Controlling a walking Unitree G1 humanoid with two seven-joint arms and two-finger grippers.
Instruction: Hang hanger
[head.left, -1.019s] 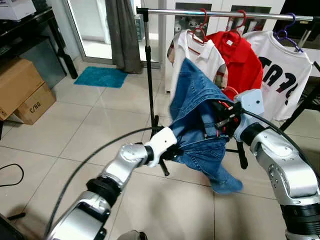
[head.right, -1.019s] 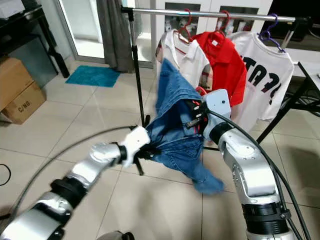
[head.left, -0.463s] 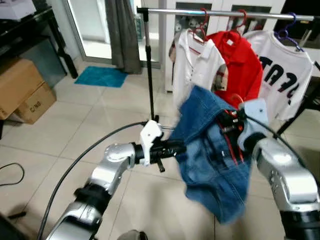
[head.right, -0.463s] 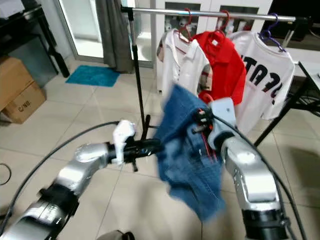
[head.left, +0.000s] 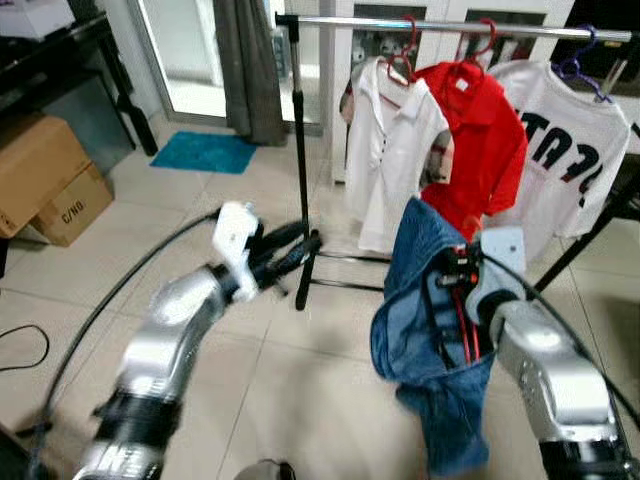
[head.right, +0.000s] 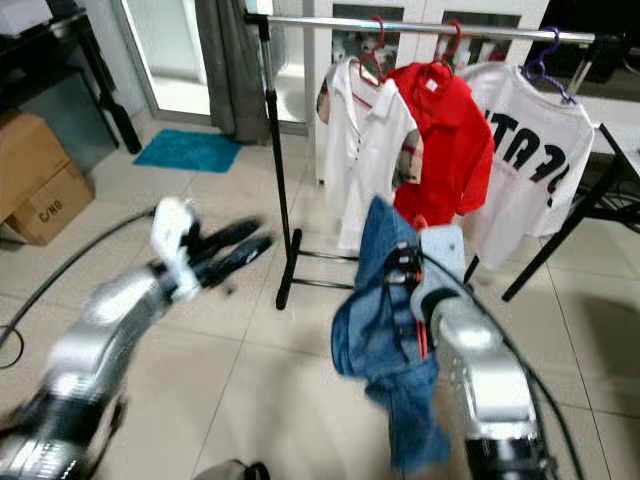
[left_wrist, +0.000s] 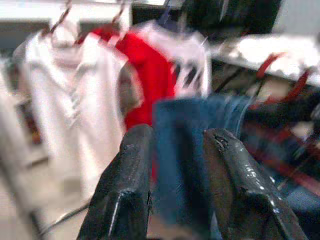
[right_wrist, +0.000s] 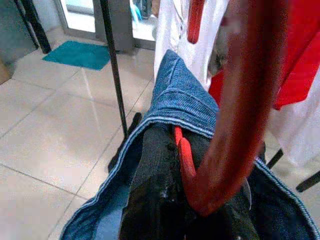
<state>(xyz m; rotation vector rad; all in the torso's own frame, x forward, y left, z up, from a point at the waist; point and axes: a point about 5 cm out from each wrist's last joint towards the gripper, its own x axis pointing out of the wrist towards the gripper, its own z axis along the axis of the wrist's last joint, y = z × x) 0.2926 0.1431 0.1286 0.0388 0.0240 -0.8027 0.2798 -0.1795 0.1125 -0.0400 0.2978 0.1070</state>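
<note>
A blue denim garment (head.left: 420, 330) hangs from a red hanger (right_wrist: 240, 100), and my right gripper (head.left: 452, 268) is shut on that hanger. The garment droops in front of the red polo (head.left: 480, 140), well below the chrome rail (head.left: 450, 25). A white polo (head.left: 395, 140) and a white printed T-shirt (head.left: 560, 150) hang on the same rail. My left gripper (head.left: 310, 234) is raised out to the left of the denim, open and holding nothing. Its two black fingers (left_wrist: 125, 190) point toward the denim (left_wrist: 185, 150).
The rack's black upright pole (head.left: 298, 150) and its foot stand just beyond my left gripper. Cardboard boxes (head.left: 40, 175) sit at the far left, with a teal mat (head.left: 205, 153) and a grey curtain (head.left: 245, 60) behind. A black table leg (head.left: 590, 240) slants at the right.
My left gripper has come off the denim and swung up and to the left. The denim has dropped and now hangs from the hanger in my right gripper.
</note>
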